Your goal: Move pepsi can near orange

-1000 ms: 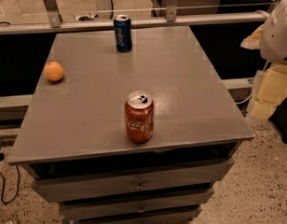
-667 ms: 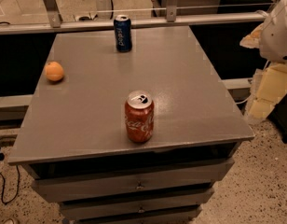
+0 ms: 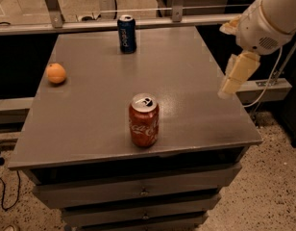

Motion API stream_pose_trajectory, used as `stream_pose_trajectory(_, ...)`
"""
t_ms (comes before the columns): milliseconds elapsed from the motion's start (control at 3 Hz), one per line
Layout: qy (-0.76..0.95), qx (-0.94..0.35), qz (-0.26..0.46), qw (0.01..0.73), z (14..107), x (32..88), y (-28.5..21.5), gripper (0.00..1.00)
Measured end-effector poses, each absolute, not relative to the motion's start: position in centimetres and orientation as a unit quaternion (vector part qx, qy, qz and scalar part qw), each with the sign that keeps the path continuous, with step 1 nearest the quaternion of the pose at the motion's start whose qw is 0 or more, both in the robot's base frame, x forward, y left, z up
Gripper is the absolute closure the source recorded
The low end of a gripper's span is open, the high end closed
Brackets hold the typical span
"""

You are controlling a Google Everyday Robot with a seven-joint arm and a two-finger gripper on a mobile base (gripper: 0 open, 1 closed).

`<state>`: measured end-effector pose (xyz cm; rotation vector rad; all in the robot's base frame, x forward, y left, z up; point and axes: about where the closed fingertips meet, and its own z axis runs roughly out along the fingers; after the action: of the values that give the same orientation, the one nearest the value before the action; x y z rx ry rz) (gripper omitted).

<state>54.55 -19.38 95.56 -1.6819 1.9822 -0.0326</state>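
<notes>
The pepsi can (image 3: 126, 33), dark blue with white lettering and a silver top, stands upright at the far edge of the grey table (image 3: 186, 71), a little left of centre. The orange (image 3: 56, 73) lies near the table's left edge, nearer to me than the can and well apart from it. My gripper (image 3: 236, 76), cream-coloured below a white arm (image 3: 273, 18), hangs above the table's right edge, far to the right of both and holding nothing.
A red Coca-Cola can (image 3: 143, 120) stands upright near the table's front, at the middle. A metal rail (image 3: 138, 23) runs behind the table's far edge. Drawers (image 3: 143, 191) sit under the tabletop. A speckled floor lies to the right.
The arm has swung left and a little up, bringing the gripper from beside the table's right side to above its right edge. The cans and the orange have not moved.
</notes>
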Motion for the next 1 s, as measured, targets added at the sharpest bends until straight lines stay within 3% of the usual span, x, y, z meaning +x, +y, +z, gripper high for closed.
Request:
stream_pose_trajectory(667,0.691,-0.604,0.055,0.392,93.7,67.7,-13.0,0.00)
stream_pose_trajectory(1000,0.691,-0.604,0.055,0.392,93.7,67.7,-13.0,0.00)
